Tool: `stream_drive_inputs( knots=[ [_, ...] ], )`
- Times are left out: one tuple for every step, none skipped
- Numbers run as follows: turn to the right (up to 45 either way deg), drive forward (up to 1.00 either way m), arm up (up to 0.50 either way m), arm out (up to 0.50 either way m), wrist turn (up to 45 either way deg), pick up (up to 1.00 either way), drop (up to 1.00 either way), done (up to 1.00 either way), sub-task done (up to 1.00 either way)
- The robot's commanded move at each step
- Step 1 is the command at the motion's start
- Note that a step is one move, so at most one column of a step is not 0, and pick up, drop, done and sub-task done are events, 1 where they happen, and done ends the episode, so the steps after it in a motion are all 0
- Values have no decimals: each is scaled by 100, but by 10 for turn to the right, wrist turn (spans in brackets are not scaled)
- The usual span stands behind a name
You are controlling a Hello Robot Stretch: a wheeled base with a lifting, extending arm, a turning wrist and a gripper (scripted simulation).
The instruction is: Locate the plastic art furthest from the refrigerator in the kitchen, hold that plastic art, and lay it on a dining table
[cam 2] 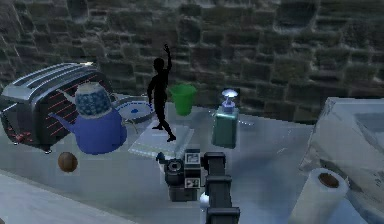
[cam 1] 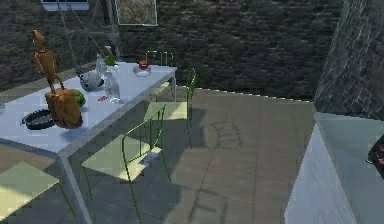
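Upright on pale counter (cam 2: 280, 165), black dancer-shaped plastic figurine (cam 2: 160, 92) beyond dark two-finger gripper (cam 2: 176, 165), slightly leftward; anything held, cannot tell.

You had the robot in a home kitchen with a dining area. In the arm side view a countertop (cam 2: 270, 150) carried a chrome toaster (cam 2: 45, 100) at its left end. A blue patterned kettle (cam 2: 95, 122) stood just beside it, a green cup (cam 2: 183, 97) near the back edge, a soap dispenser (cam 2: 228, 118) toward the middle and a paper towel roll (cam 2: 322, 195) at the front right corner. In the forward view you saw a pale dining table (cam 1: 135, 92) with a bowl (cam 1: 143, 68) at its far corner. Green-framed chairs (cam 1: 120, 155) stood along its near edge, on a tiled floor (cam 1: 250, 130) between dark brick walls (cam 1: 240, 40).
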Motion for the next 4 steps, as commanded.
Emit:
stream_drive_inputs(
  knots=[
    [0, 0, 10, 0, 0, 0, 0, 0, 0],
    [0, 0, 6, 0, 0, 0, 0, 0, 0],
    [0, 0, 0, 0, -450, 0, 0, 0, 0],
    [0, 0, 0, 0, -450, 0, 0, 0, 0]
  ],
)
